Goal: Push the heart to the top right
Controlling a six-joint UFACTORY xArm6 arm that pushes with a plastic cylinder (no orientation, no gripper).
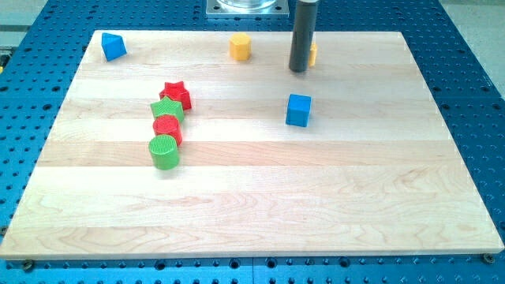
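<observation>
A yellow block (313, 54), whose shape I cannot make out, peeks out from behind the right side of my rod near the view's top, right of centre; most of it is hidden. My tip (298, 70) rests on the board just left of and touching or nearly touching this block. A yellow hexagon block (240, 47) lies to the left of the tip. A blue cube (298, 110) sits just below the tip, apart from it.
A blue triangular block (114, 46) lies at the top left corner of the wooden board (260, 205). A red star (177, 94), a green star (167, 110), a red block (167, 126) and a green cylinder (164, 151) form a tight column at the left.
</observation>
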